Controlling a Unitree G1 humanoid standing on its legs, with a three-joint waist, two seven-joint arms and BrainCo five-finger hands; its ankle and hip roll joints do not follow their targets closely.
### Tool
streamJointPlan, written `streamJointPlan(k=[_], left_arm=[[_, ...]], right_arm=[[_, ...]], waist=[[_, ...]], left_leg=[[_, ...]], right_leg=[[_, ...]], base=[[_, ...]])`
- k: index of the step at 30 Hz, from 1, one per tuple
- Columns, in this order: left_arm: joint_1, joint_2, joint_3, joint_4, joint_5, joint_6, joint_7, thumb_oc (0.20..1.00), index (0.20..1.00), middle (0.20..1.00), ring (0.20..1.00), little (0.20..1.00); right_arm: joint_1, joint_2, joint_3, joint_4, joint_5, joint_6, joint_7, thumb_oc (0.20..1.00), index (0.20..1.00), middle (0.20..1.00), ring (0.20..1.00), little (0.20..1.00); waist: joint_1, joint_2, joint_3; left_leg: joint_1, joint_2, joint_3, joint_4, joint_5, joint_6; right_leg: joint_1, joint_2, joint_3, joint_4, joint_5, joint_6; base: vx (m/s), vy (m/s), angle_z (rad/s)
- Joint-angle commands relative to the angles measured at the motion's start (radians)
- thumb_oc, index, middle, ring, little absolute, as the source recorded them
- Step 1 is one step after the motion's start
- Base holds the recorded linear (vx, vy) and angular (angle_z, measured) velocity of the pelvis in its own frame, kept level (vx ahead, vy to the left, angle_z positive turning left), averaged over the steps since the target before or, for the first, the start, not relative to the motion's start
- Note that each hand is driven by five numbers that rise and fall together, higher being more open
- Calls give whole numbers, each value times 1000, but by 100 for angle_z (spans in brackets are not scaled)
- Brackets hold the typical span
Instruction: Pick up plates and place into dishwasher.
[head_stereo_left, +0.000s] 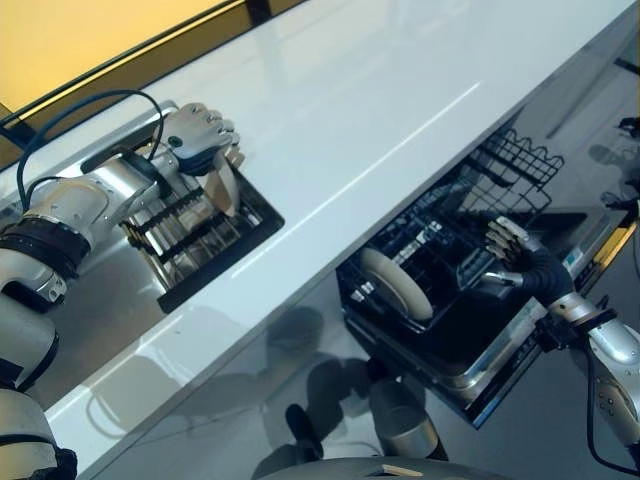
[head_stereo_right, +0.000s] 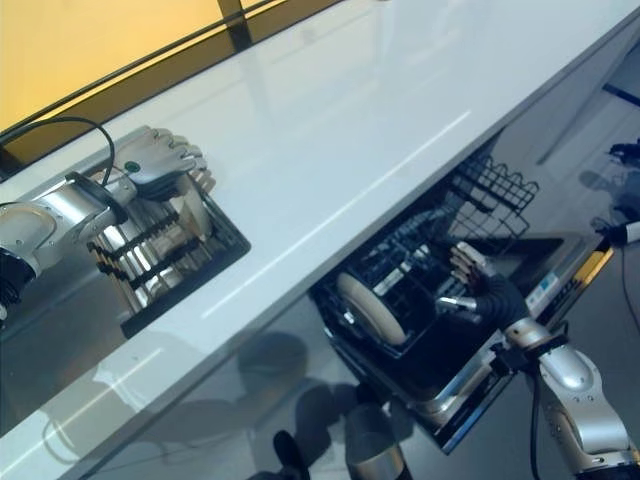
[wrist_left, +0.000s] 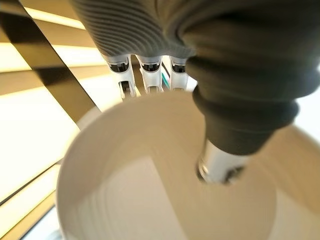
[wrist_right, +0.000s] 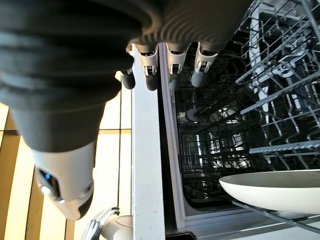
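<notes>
A cream plate (head_stereo_left: 222, 186) stands on edge in the black drying rack (head_stereo_left: 250, 232) on the counter. My left hand (head_stereo_left: 200, 135) is closing on its top rim: in the left wrist view the fingers (wrist_left: 150, 75) go behind the plate (wrist_left: 150, 190) and the thumb is over its front face. A second cream plate (head_stereo_left: 397, 283) stands upright in the dishwasher's pulled-out lower rack (head_stereo_left: 440, 240). My right hand (head_stereo_left: 508, 246) hovers over that rack, just right of this plate, open with nothing in it.
The long white counter (head_stereo_left: 400, 100) runs diagonally across the view, above the dishwasher. The dishwasher door (head_stereo_left: 525, 345) is folded down under my right arm. A wire basket section (head_stereo_left: 520, 160) of the rack lies beyond the right hand.
</notes>
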Motion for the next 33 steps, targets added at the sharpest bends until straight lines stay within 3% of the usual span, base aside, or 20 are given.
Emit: streamJointPlan(k=[1, 13, 23, 27, 31, 33], left_arm=[[-83, 38, 10, 30, 2, 48, -29, 200, 200, 200, 200, 200], [-100, 51, 11, 44, 41, 45, 47, 200, 200, 200, 200, 200], [-20, 102, 105, -2, 35, 17, 218, 200, 200, 200, 200, 200], [22, 142, 159, -27, -12, -14, 277, 200, 200, 200, 200, 200], [70, 164, 249, -51, -224, -48, 337, 200, 200, 200, 200, 200], [124, 156, 321, -68, -264, -76, 355, 200, 200, 200, 200, 200]], right_arm=[[-37, -14, -70, -58, 43, -75, 0, 1000, 1000, 1000, 1000, 1000], [-34, 4, -71, -61, 31, -79, -5, 1000, 1000, 1000, 1000, 1000], [15, 30, -88, -77, 17, -71, -8, 1000, 1000, 1000, 1000, 1000], [33, 44, -98, -74, 13, -63, -15, 1000, 1000, 1000, 1000, 1000], [51, 57, -102, -63, 14, -69, -42, 1000, 1000, 1000, 1000, 1000], [56, 74, -101, -57, 3, -76, -58, 1000, 1000, 1000, 1000, 1000]], waist=[[-9, -41, -45], [-5, -39, -48], [10, -31, -107], [22, -24, -138], [35, -22, -166], [42, -23, -176]], left_leg=[[-61, 39, 14, 107, -44, 21], [-50, 38, 12, 94, -43, 21], [7, 34, 25, 58, -51, 23], [31, 32, 28, 47, -58, 24], [53, 28, 29, 29, -62, 27], [63, 26, 29, 22, -65, 28]], right_leg=[[-53, -6, 45, -1, 57, 55], [-35, -9, 40, -14, 53, 53], [31, -15, 31, -63, 51, 57], [53, -15, 28, -74, 49, 59], [73, -15, 26, -90, 48, 62], [83, -14, 26, -100, 48, 63]], base=[[0, 0, 0], [-11, 0, 2], [36, -3, 1], [31, 3, 0], [0, 0, 0], [-18, 8, 0]])
